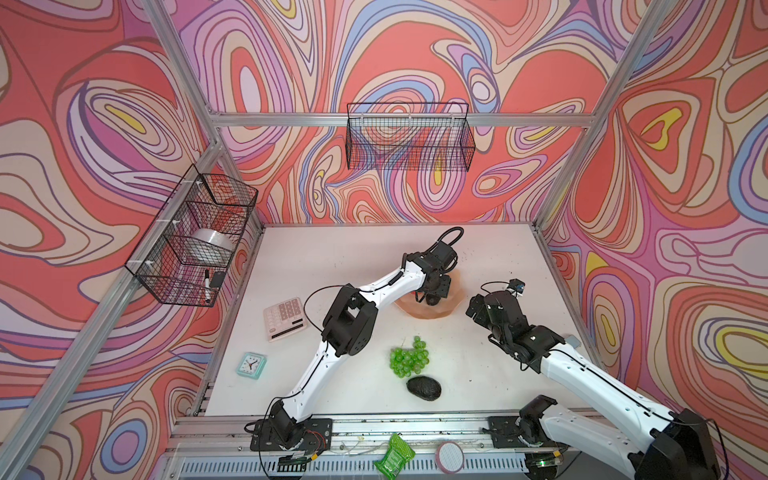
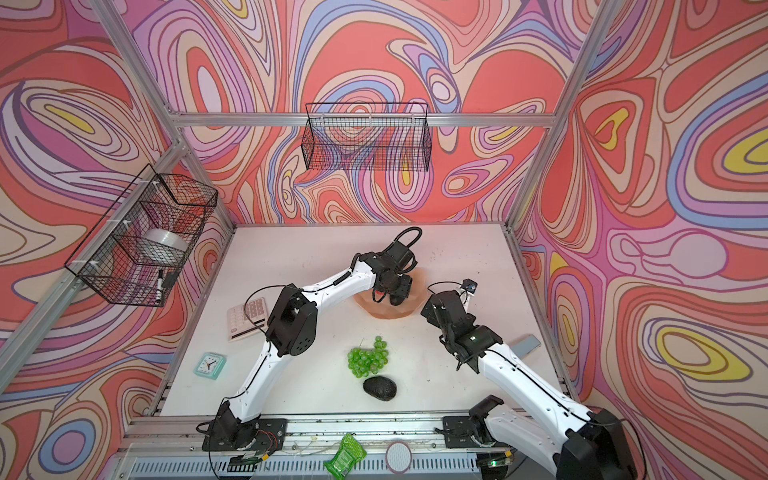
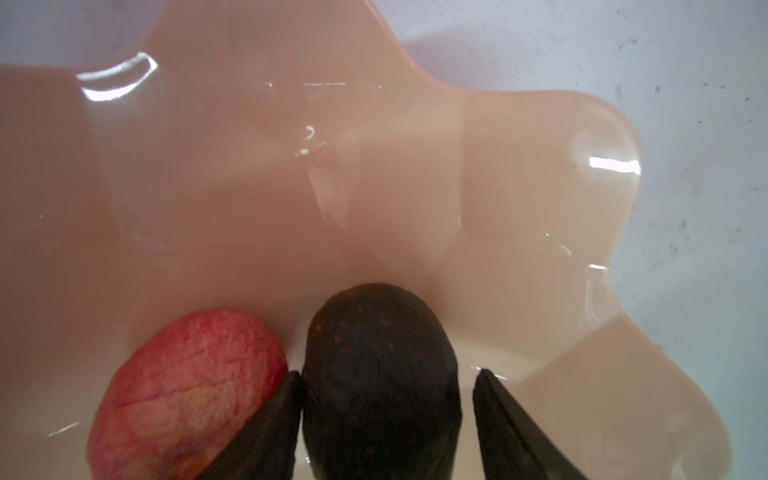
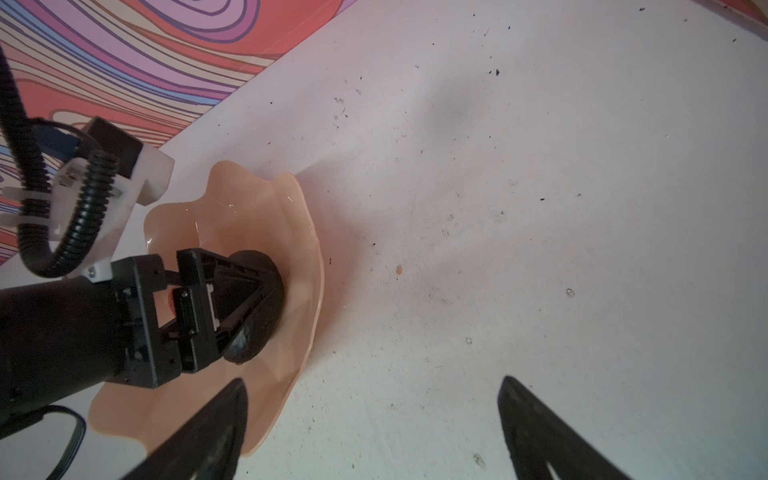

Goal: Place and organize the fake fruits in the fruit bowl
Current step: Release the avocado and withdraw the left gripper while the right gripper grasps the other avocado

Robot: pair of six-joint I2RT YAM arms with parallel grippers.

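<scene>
The peach-pink fruit bowl (image 1: 432, 312) (image 2: 386, 312) stands at the table's middle back. My left gripper (image 3: 387, 373) (image 1: 432, 300) reaches down into it, jaws open around a dark avocado (image 3: 378, 374) (image 4: 249, 349) lying in the bowl (image 3: 291, 208). One finger touches the avocado and a gap shows at the other. A red apple (image 3: 187, 390) lies in the bowl beside it. The green grapes (image 1: 409, 358) (image 2: 368, 359) and a second avocado (image 1: 424, 388) (image 2: 379, 388) lie on the table in front. My right gripper (image 4: 374, 379) (image 1: 473, 309) hangs open and empty just right of the bowl (image 4: 266, 208).
A calculator (image 1: 286, 318) and a small mint clock (image 1: 252, 365) lie on the table's left side. Black wire baskets hang on the back wall (image 1: 409, 137) and the left wall (image 1: 195, 237). A green packet (image 1: 395, 457) and a pink-rimmed disc (image 1: 450, 456) sit on the front rail.
</scene>
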